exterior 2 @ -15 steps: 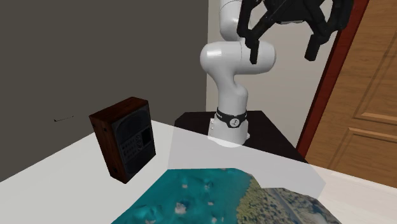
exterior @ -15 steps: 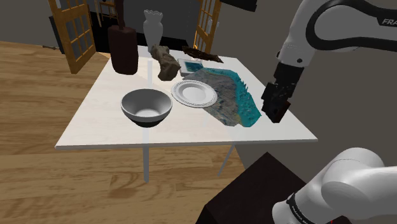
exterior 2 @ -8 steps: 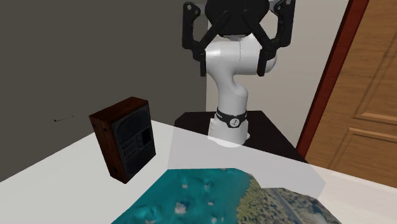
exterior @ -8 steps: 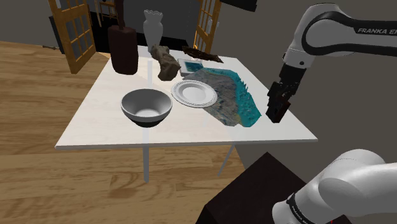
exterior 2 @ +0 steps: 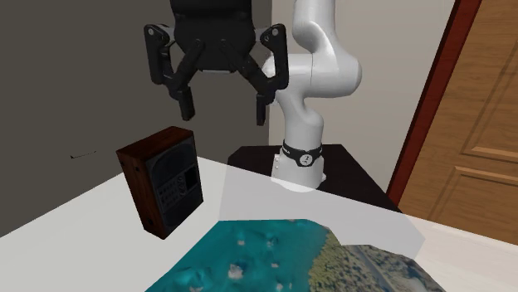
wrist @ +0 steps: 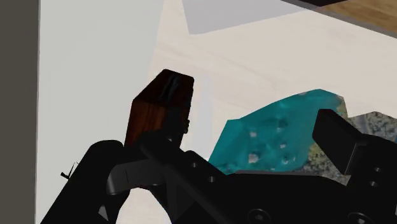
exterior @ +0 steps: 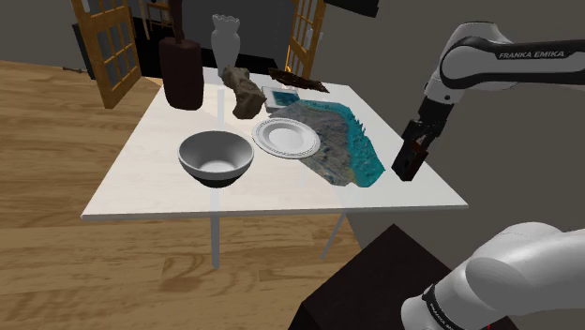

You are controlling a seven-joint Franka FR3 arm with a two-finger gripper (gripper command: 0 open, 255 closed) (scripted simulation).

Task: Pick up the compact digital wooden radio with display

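Radio (exterior 2: 162,191) upright on table (exterior 2: 75,232), below and apart from wide-splayed gripper (exterior 2: 223,112).

1. White table (exterior: 141,178) with thin legs, standing on a wood floor.
2. Near side of the top: a bowl (exterior: 217,157), dark outside and pale inside, sitting on its own.
3. Just beside it toward the shoulder view's right, a white plate (exterior: 286,137) overlaps the edge of a teal and grey-brown mat (exterior: 356,155) lying flat.
4. Far side: a tall dark brown vessel (exterior: 181,73), a white vase (exterior: 225,42) and a brown rocky lump (exterior: 246,94), all upright.
5. The dark wooden radio (exterior 2: 162,180) stands upright near the table's edge, close to the mat's teal end but not touching it.
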